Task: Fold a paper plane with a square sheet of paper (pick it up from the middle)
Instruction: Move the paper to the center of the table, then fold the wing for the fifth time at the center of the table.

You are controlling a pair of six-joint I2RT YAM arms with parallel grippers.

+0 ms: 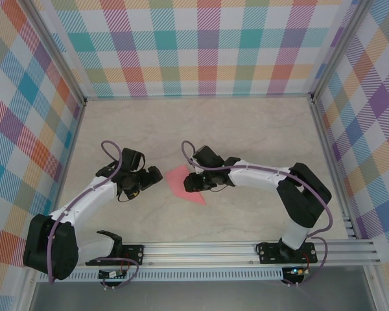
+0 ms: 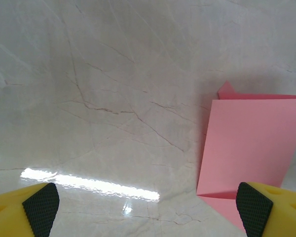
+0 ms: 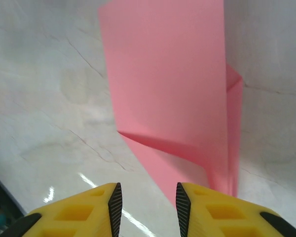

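The square sheet of paper (image 1: 181, 179) is salmon pink and lies folded on the pale marble table between the two grippers. One flap (image 3: 172, 84) stands up from the layer beneath along a crease. My left gripper (image 1: 157, 175) is wide open at the sheet's left edge. Its right pad (image 2: 254, 210) hovers over the paper's (image 2: 251, 148) near corner. My right gripper (image 1: 190, 182) is at the sheet's right side. From the right wrist, that gripper (image 3: 149, 205) is partly open, with a gap above the lower layer and nothing between the pads. The paper plane is not yet finished.
Plaid walls (image 1: 201, 45) enclose the table at the back and on both sides. An aluminium rail (image 1: 214, 249) with both arm bases runs along the near edge. Bare tabletop (image 1: 201, 129) lies beyond the paper.
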